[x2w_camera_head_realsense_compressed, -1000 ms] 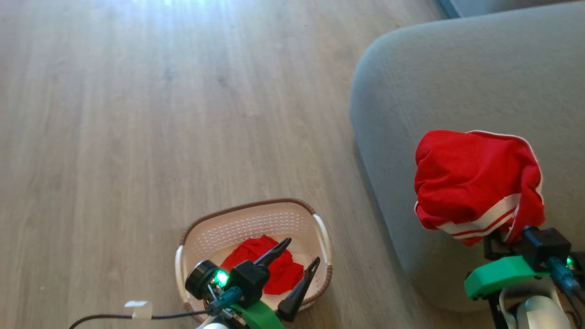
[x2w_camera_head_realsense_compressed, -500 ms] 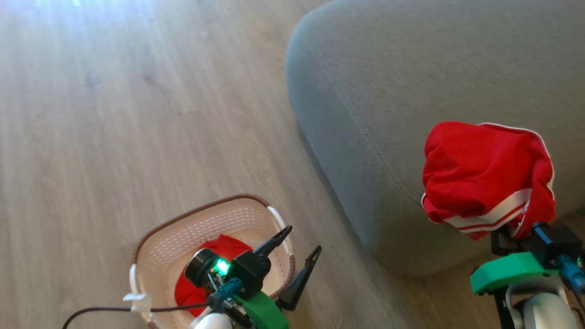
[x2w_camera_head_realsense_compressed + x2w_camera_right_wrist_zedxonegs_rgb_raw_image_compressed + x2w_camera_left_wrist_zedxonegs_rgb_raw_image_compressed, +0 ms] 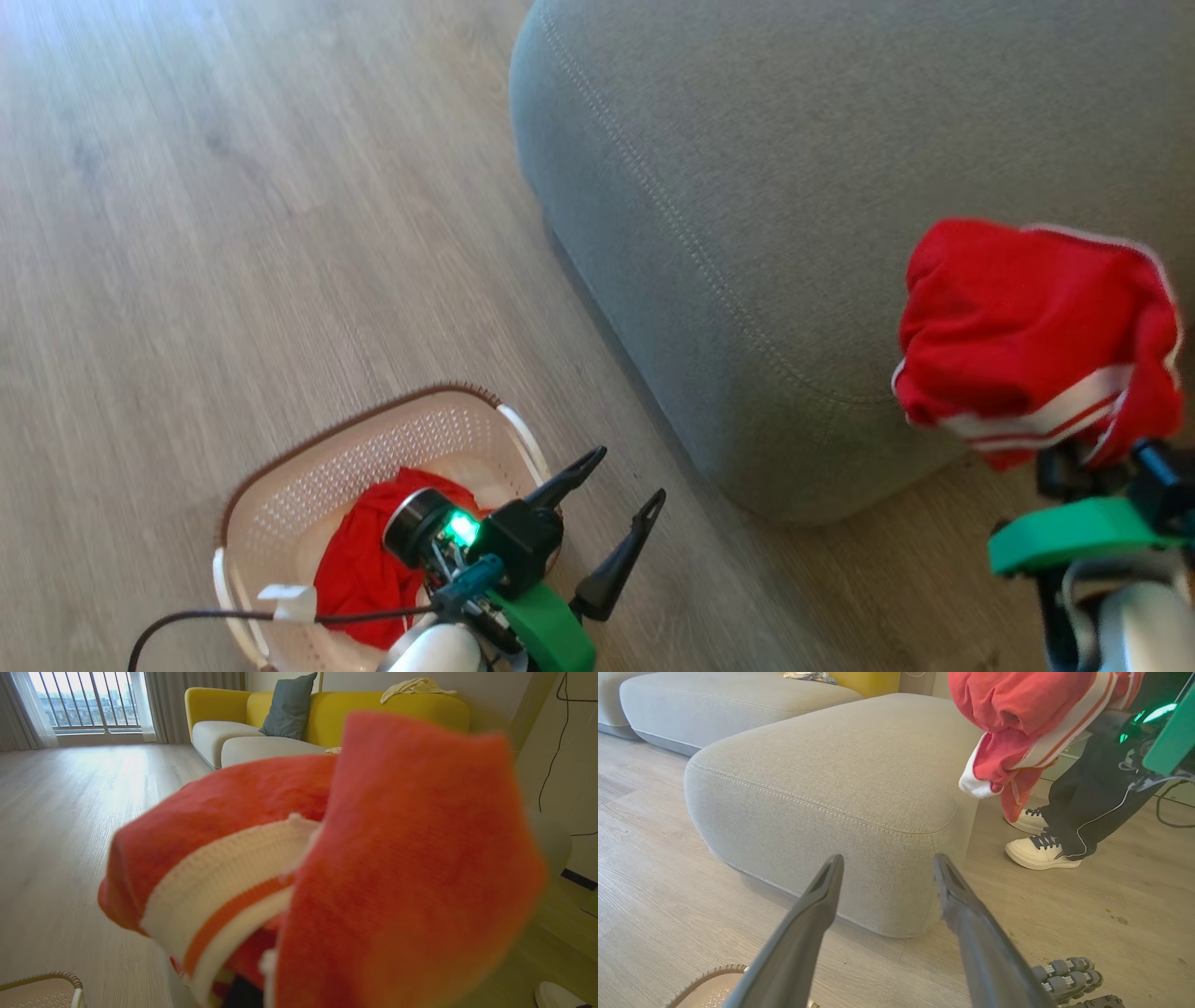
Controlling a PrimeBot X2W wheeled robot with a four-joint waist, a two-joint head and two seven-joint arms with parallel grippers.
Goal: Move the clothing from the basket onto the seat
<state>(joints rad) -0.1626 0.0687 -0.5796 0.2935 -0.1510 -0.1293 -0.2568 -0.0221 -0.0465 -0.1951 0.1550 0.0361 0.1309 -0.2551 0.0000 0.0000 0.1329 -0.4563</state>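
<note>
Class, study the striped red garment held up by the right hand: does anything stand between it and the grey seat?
Nothing visible does. The striped garment hangs beside the seat, only air between; a person's shoes stand on the floor nearby.

Seat: large grey upholstered cushion, rounded corner, pale double-stitched seam, nothing lying on it. Basket: cream, perforated, brown braided rim, upright on the floor near the seat's corner, not touching. Plain red garment: crumpled inside the basket. Striped garment (red, white bands): bunched, raised clear above the seat's edge.
</note>
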